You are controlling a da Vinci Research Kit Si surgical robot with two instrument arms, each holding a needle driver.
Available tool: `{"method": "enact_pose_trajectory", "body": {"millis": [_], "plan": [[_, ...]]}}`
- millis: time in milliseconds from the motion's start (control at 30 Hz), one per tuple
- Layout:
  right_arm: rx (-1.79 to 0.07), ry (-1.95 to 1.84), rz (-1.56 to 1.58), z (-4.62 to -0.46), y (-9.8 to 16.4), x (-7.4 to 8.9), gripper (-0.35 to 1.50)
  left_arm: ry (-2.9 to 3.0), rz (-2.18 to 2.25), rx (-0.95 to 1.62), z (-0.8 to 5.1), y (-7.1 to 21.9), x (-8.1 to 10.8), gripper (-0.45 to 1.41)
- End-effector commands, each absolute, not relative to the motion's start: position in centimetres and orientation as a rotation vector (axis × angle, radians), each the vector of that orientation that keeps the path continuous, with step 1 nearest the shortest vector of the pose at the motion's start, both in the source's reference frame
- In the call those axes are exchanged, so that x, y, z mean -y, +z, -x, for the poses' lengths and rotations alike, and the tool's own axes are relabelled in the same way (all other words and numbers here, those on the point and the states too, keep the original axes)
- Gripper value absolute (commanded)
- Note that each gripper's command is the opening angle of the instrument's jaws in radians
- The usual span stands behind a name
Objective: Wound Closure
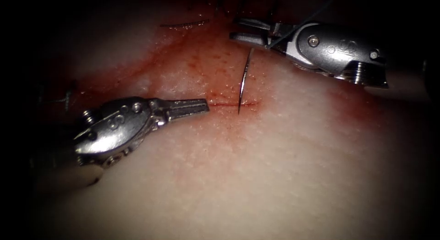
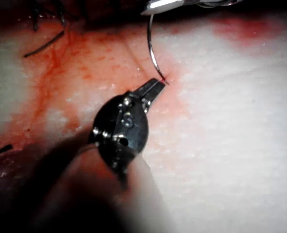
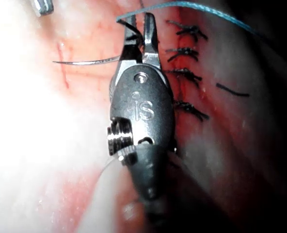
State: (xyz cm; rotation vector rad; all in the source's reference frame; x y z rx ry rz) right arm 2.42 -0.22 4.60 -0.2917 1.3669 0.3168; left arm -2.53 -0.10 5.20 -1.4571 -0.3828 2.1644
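Your right tool [image 1: 250,31] was clamped on the needle [image 1: 244,79] near its tail, the long axis running 12 to 6, tip touching the cut [image 1: 229,104] in the tissue [image 1: 275,166]. Your left tool [image 1: 195,106], jaws together and empty, sat just at 9 o'clock of the tip, nearer than the right.

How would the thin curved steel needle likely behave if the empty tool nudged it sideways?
The thin curved steel needle would probably stay stiff, since it holds its arc unsupported. The right tool grips its upper end and its tip meets the pale pork tissue at the cut, so it may pivot rather than slide. Polished metal looks slippery against the left tool.
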Motion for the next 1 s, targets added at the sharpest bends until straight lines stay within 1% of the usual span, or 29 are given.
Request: {"method": "enact_pose_trajectory", "body": {"millis": [33, 167, 367, 600, 1000], "plan": [[-1.369, 0.285, 0.31, -2.53, 4.67, 0.17, -0.35, 2.186, 1.431, 0.385, 2.62, 5.33, 0.14, -0.32], [-1.377, 0.232, 0.343, -2.54, 4.67, 0.11, -0.35, 2.224, 1.382, 0.407, 2.72, 5.5, 0.21, -0.4], [-1.384, 0.17, 0.409, -2.53, 4.68, 0.13, -0.35, 2.247, 1.35, 0.416, 2.8, 5.59, 0.26, -0.45], [-1.384, 0.102, 0.478, -2.55, 4.72, 0.19, -0.35, 2.287, 1.269, 0.447, 2.96, 5.79, 0.39, -0.45], [-1.375, 0.039, 0.535, -2.6, 4.88, 0.33, -0.35, 2.328, 1.142, 0.515, 2.91, 5.98, 0.54, -0.45]]}}
